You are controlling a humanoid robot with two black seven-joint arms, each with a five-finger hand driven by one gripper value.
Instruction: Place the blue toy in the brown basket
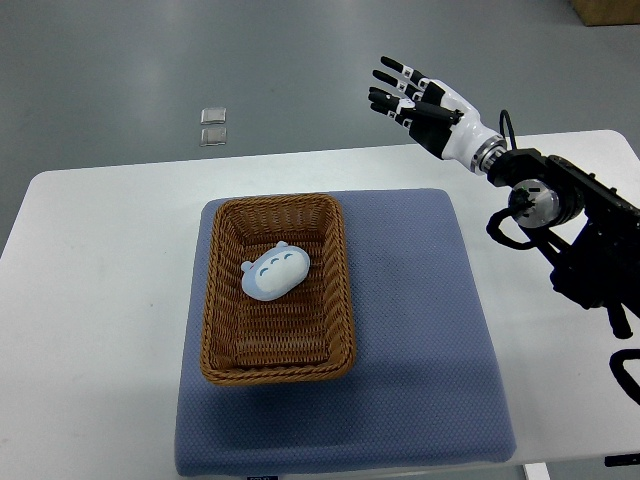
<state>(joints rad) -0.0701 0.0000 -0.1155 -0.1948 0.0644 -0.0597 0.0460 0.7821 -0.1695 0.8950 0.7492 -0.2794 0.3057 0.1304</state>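
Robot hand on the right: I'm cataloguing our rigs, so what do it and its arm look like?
The right robot hand has black segmented fingers with white patches at the joints and a white shell over the palm and wrist. A ribbed metal ring joins it to the black arm, built from bulky angular housings with a round silvery joint, and a thin black cable loops beside the wrist.

You have a white table [100, 300] with rounded far corners spanning the whole width of the view. A blue padded mat [420, 340] lies flat on its middle, running to the near edge. On the mat's left half rests a brown wicker basket [222, 300], long side running near to far.
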